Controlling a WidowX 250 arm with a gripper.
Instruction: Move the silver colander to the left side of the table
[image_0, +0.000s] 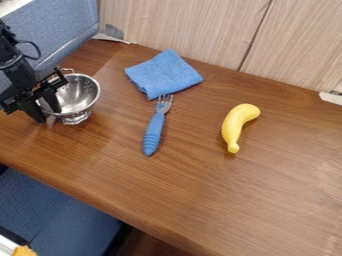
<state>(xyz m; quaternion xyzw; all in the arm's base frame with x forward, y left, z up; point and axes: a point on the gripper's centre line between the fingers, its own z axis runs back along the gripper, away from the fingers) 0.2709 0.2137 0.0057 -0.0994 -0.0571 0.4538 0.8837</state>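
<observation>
Tabletop (247, 210) bears a silver colander (83, 94), one finger (51, 100) of the parted tool (48, 115) inside.

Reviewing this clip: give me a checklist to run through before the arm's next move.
1. Silver metal colander on the left side of the brown wooden table: ok.
2. Jaws of the black two-finger gripper apart: ok.
3. Jaws clear of the colander for backing away: not ok, they overlap its near-left rim in this view.
4. Colander's base flat on the table: ok.
5. Blue-handled fork and folded blue cloth apart from the colander: ok.
6. Yellow toy banana out of the gripper's way: ok, it lies well to the right.
</observation>
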